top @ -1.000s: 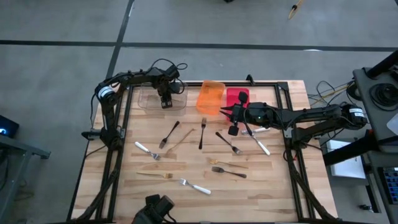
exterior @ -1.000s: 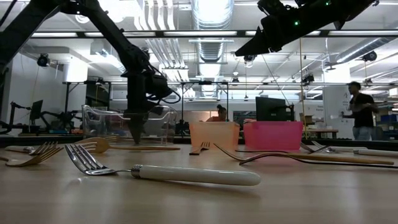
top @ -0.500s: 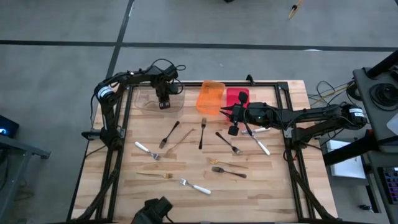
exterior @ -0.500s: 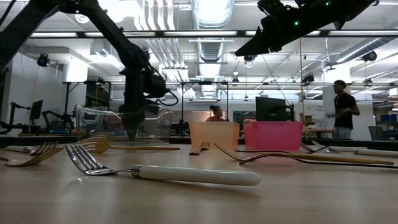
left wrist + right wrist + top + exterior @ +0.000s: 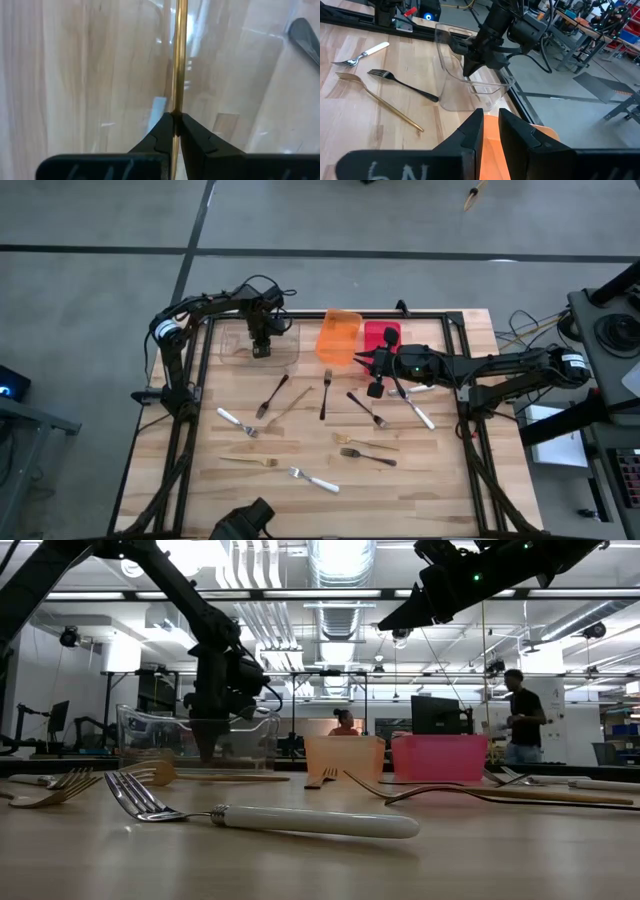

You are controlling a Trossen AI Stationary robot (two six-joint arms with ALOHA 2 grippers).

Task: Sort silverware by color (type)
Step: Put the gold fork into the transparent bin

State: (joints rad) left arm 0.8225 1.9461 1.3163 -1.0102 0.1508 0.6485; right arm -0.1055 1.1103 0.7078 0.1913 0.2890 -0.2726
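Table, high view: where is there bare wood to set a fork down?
Bare: the near right corner of the table, past the black fork, and the near left corner below the gold fork. Crowded: the middle, and the far edge with the clear bin, orange bin and red bin.

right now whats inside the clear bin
The left pincer reaches into the clear bin, shut on a gold utensil. A dark utensil tip shows beside it. The arm covers the rest.

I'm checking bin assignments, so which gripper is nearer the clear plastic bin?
Left. The left gripper is down inside the clear plastic bin, shut on a gold utensil. The right gripper hovers beyond the orange bin.
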